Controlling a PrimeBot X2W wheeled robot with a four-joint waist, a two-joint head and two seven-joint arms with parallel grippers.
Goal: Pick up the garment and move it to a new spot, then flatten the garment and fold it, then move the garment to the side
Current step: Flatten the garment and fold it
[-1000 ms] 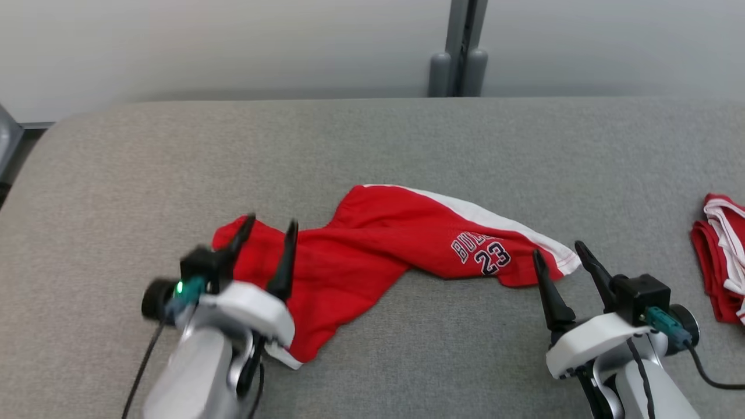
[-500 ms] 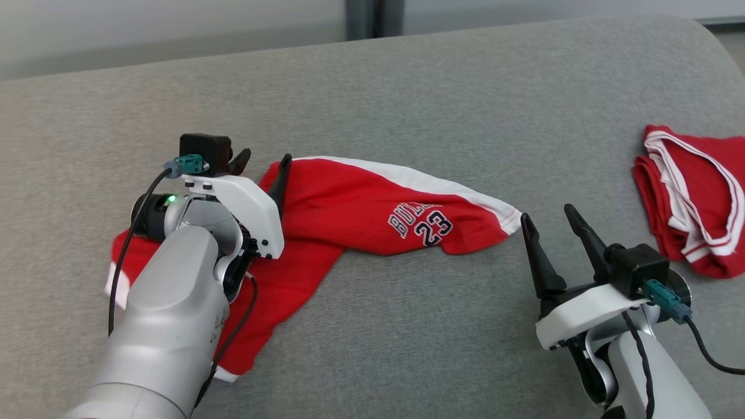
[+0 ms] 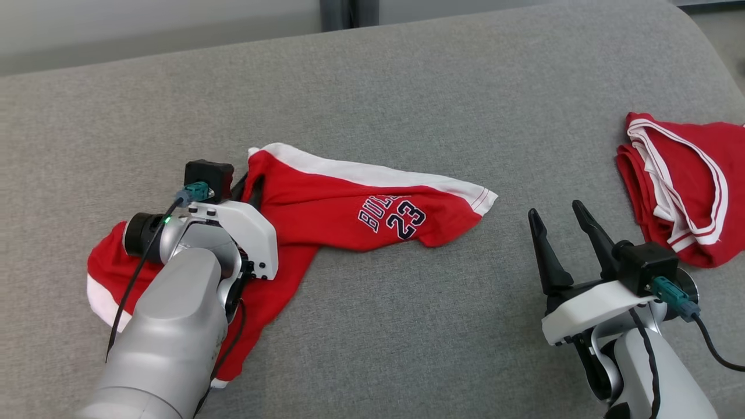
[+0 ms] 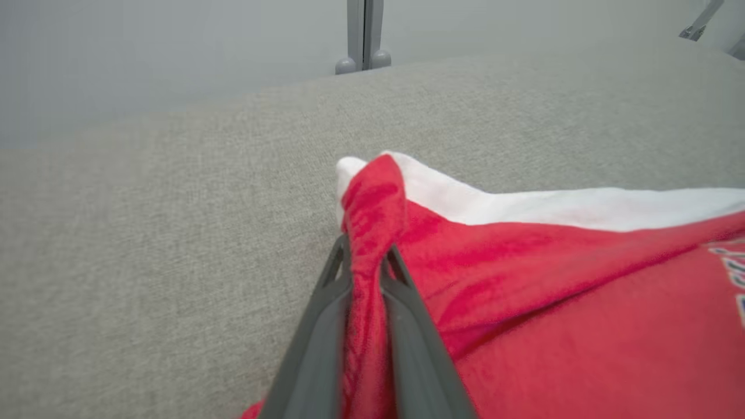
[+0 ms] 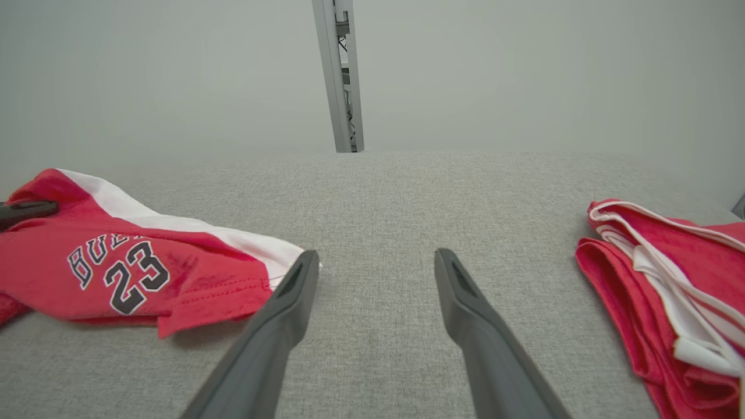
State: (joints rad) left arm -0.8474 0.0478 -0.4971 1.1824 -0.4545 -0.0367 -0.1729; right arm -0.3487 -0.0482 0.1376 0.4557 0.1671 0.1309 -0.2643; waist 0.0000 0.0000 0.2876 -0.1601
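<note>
The crumpled red garment (image 3: 349, 203) with a white side stripe bore dark lettering: "BUL", the rest lost in a fold, above the number "23". At the garment's far edge, left of its middle, the left gripper (image 4: 365, 256) was pinched narrow on a bunched red ridge of it, beside the white band. Near the garment's right hem but apart from it, the right gripper (image 3: 554, 209) stood wide and empty. Farther right of the garment lay a folded red cloth with white trim (image 3: 681, 180).

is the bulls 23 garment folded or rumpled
Rumpled, not folded: the red Bulls 23 garment lies twisted, one corner bunched in the left gripper's shut jaws.
</note>
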